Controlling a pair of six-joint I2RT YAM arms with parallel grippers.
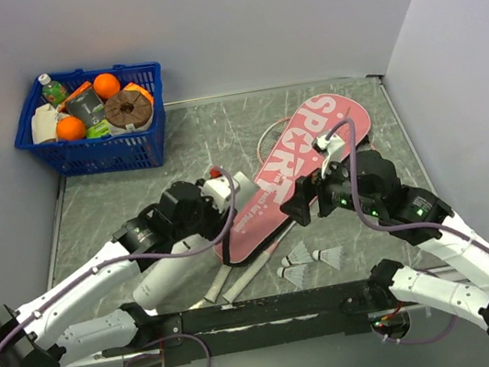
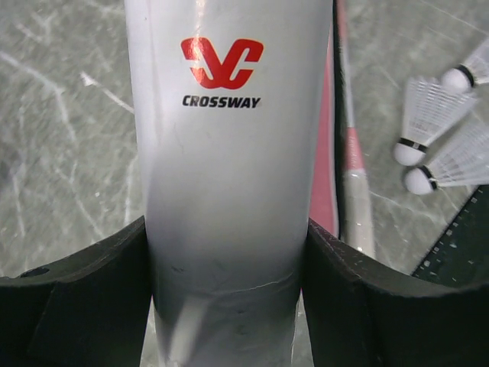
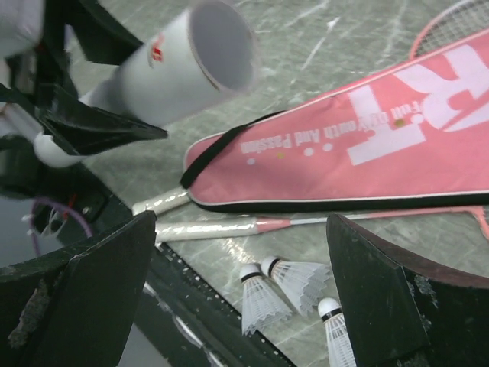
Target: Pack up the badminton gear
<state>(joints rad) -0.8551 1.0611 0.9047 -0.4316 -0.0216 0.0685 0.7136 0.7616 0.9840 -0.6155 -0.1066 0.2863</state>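
Left pincer (image 2: 228, 260) pinches the white tube (image 2: 229, 138) at centre of its wrist view, tube raised off the table (image 1: 136, 201), open mouth at top of the right wrist view. Right pincer (image 3: 243, 229) is spread wide, holding nothing. We judge this to be the shuttlecock-loading step: three shuttlecocks (image 3: 286, 294) lie loose at bottom centre there, just below the rackets (image 3: 221, 227) and pink bag (image 3: 344, 153). Next move likely calls for a light pinch on one shuttlecock, then lining it up with the tube mouth.
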